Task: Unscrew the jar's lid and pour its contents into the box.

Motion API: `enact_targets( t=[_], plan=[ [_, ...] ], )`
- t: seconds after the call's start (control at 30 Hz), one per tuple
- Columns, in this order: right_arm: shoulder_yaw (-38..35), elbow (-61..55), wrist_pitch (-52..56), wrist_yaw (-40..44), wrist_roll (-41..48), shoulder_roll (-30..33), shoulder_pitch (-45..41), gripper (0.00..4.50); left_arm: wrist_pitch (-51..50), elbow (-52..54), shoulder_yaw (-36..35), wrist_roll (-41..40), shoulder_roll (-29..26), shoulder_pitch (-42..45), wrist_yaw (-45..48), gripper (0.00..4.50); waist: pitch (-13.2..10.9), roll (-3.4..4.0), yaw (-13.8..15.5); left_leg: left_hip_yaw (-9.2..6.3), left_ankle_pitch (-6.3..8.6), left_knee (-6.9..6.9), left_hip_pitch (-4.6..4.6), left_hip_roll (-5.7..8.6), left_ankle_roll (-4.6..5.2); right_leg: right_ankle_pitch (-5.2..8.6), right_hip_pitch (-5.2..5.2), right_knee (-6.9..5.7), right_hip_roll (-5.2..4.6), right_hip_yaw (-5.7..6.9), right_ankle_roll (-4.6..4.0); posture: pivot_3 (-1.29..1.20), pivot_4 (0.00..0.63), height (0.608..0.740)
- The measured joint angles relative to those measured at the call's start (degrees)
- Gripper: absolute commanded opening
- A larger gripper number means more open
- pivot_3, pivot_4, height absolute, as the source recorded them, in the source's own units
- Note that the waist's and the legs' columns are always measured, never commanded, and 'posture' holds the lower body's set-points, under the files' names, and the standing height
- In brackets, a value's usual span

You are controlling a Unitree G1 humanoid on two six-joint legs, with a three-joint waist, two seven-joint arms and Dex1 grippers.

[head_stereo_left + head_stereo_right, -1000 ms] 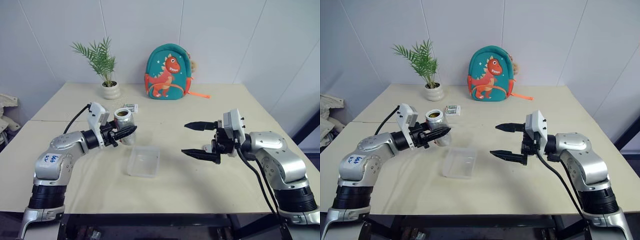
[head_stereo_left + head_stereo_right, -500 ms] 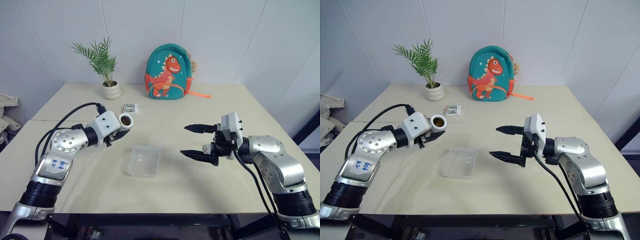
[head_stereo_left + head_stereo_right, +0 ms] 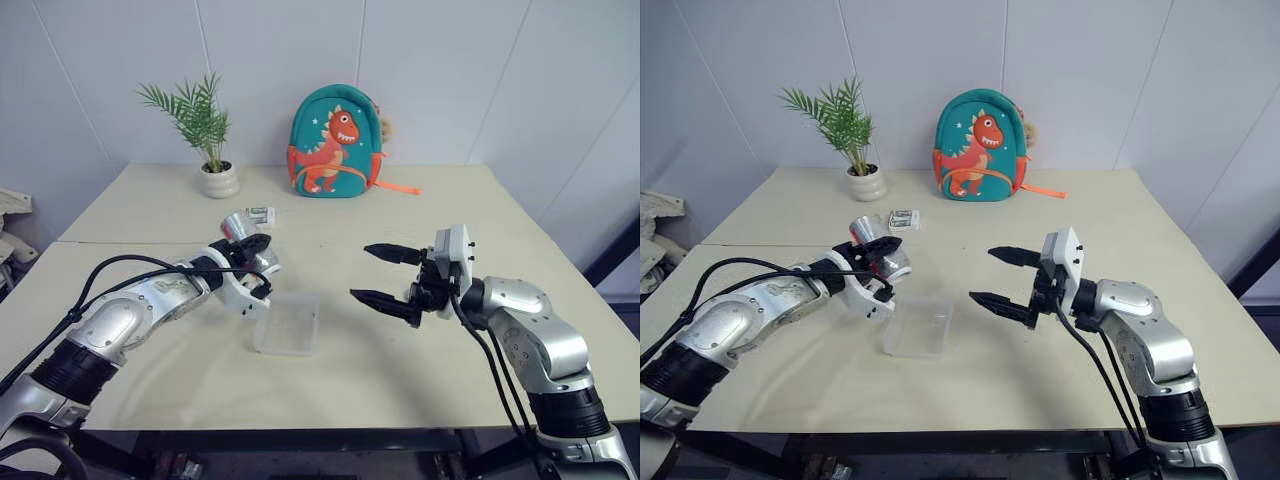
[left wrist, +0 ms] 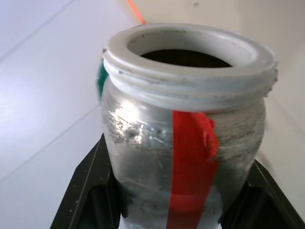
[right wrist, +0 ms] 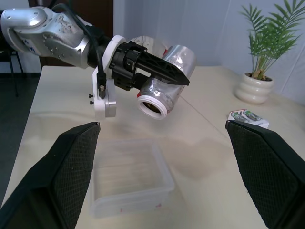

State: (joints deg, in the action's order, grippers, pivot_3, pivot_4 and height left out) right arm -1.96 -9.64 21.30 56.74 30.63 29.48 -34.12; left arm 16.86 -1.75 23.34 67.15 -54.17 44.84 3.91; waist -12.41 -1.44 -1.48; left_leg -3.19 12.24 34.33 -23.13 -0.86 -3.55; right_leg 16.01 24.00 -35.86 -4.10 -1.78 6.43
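My left gripper is shut on the jar, a silvery jar with a red strip down its side. The jar has no cap on and is tipped over. Its white threaded mouth points down and to the right, just above and left of the box's back left corner. The clear box lies flat on the table. My right gripper hangs open to the right of the box with nothing between its fingers. The lid is out of view. The contents are hidden in the jar's dark inside.
A white plant pot and a teal dinosaur backpack stand at the back of the table. A small white-and-green packet lies just behind the jar. The beige table has bare room in front of the box.
My left wrist has rolled, turning the jar from mouth-up to mouth-down, and the hand has shifted right toward the box. The right gripper has stayed open and almost still.
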Motion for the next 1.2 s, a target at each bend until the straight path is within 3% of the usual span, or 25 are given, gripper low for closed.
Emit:
enact_targets(
  t=[0.53,0.8,0.93,1.2],
  plan=[
    [0.6,1.2,-1.4,-2.2,-0.4,-3.5,1.3,4.46,1.2,3.3,2.7,21.4,0.1,0.3,-12.6,1.99,0.0,0.0,-0.1,0.11,0.02,0.22,0.02,0.0,0.05,-0.05,0.03,-0.19,0.02,-0.15,0.08,0.0,0.15,0.74],
    [1.7,3.7,-3.5,-2.2,-1.1,-5.5,0.9,4.46,4.4,7.0,3.9,25.3,-1.3,0.4,-15.4,1.99,0.0,0.0,-0.2,0.13,0.03,0.32,0.03,0.0,0.05,-0.06,0.03,-0.3,0.02,-0.19,0.09,0.0,0.15,0.74],
    [1.7,4.6,-3.9,-2.2,-1.3,-5.9,0.8,4.46,5.3,7.0,3.0,23.1,-1.7,1.1,-13.7,1.99,0.0,0.0,-0.1,0.14,0.04,0.5,0.02,0.0,0.07,-0.06,0.03,-0.4,0.02,-0.2,0.09,0.0,0.15,0.74],
    [1.8,5.2,-4.6,-1.9,-1.6,-6.2,0.7,4.46,5.8,4.4,-5.6,1.4,0.4,-2.5,-2.9,1.99,0.0,0.0,-0.3,0.2,0.05,0.71,0.07,0.0,0.09,-0.06,0.03,-0.68,0.02,-0.29,0.09,0.0,0.15,0.74]
  ],
)
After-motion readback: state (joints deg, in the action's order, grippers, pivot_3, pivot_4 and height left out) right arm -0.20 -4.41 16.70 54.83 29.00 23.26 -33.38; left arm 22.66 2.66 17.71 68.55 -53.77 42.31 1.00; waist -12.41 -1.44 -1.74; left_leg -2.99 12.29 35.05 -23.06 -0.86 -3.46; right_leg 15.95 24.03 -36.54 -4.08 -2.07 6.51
